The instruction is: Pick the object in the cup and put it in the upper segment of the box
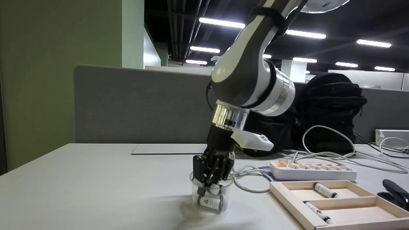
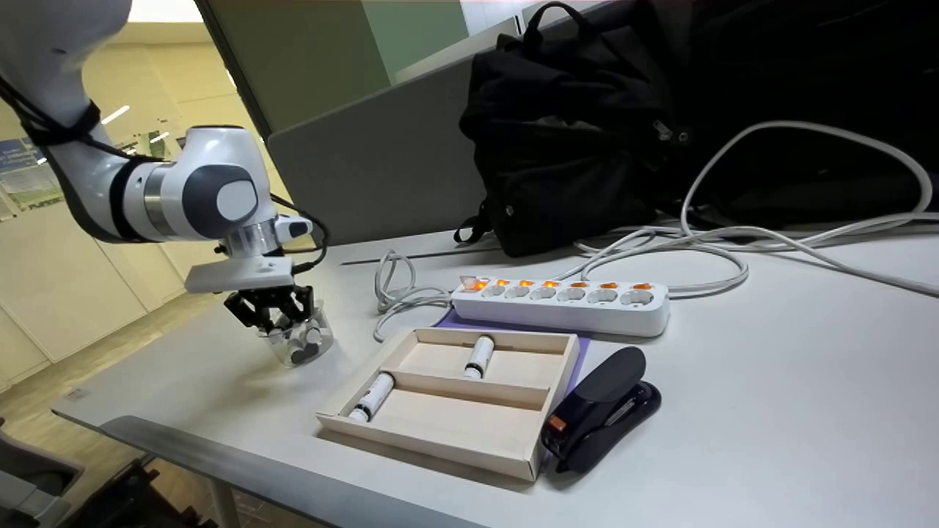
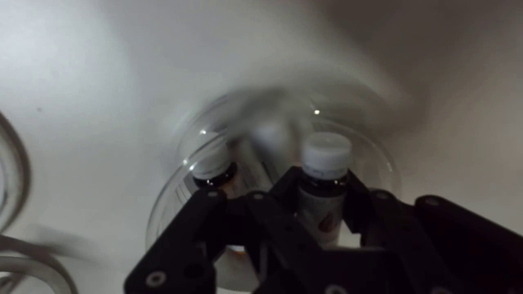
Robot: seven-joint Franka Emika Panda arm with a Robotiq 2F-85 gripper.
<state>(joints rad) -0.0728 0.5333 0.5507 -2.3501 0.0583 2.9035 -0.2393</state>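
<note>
White worktop (image 1: 127, 182): black fingers (image 3: 359, 204) pinch a little bottle (image 3: 325, 188) in a clear cup (image 1: 226, 195)

Both fingers reach down inside the cup. They press on the little bottle from two sides, with its white cap (image 3: 327, 151) poking up between them. It is in the cup. At least one more bottle (image 3: 212, 163) with a white cap is in there too, right next to the fingers. Some of the rest looks too blurry to tell in the wrist view. Over the cup, the robot arm (image 1: 241, 76) bends down.

Near the cup, but not touching it, sits a flat wooden box (image 2: 429, 440). A thin wood strip (image 2: 469, 389) splits it into two parts. One bottle (image 2: 374, 396) lies in the near part (image 2: 458, 427), and another bottle (image 2: 480, 356) lies in the far part (image 2: 439, 361). A black stapler (image 2: 598, 411) is just beside the box.

Behind the box is a white power strip (image 2: 561, 312) with small orange lights (image 2: 550, 284) on. Some pale cable (image 2: 799, 125) loops around near it. Farther back, a black backpack (image 2: 557, 154) stands in front of a grey panel (image 1: 143, 105). Past the panel is a green wall (image 1: 60, 41), and long bright lamps (image 1: 222, 23) shine under a dark ceiling (image 1: 383, 25).
</note>
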